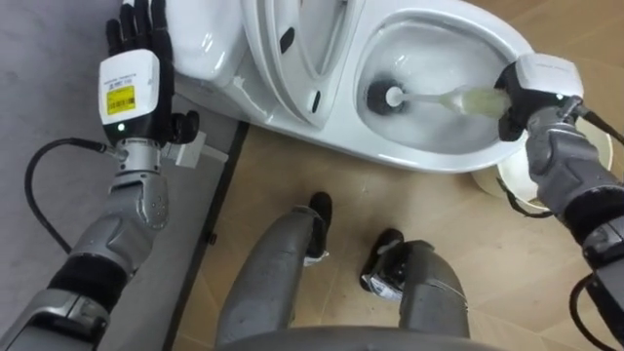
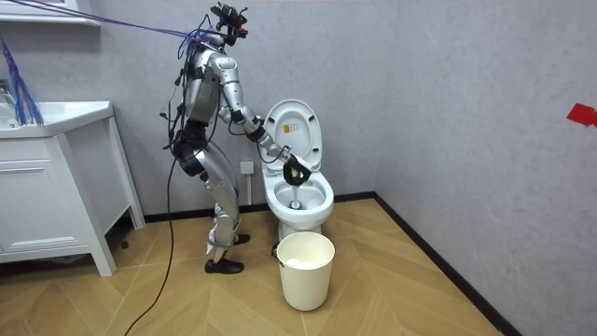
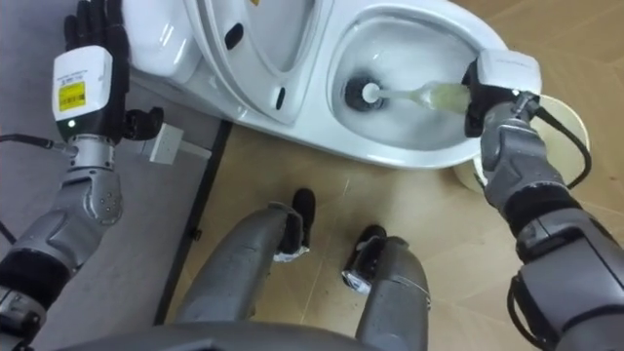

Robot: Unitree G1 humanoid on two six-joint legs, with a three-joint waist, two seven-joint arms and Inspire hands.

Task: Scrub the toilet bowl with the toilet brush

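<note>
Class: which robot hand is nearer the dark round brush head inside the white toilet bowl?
Right. The right hand grips the pale handle leading to the dark brush head, at the toilet bowl rim. The left hand is open by the grey wall, beyond the tank.

The brush (image 1: 390, 97) lies in the toilet bowl (image 1: 421, 162), lid (image 2: 295, 129) behind, bucket (image 2: 305, 276) on the floor (image 2: 401, 285) before it.
</note>
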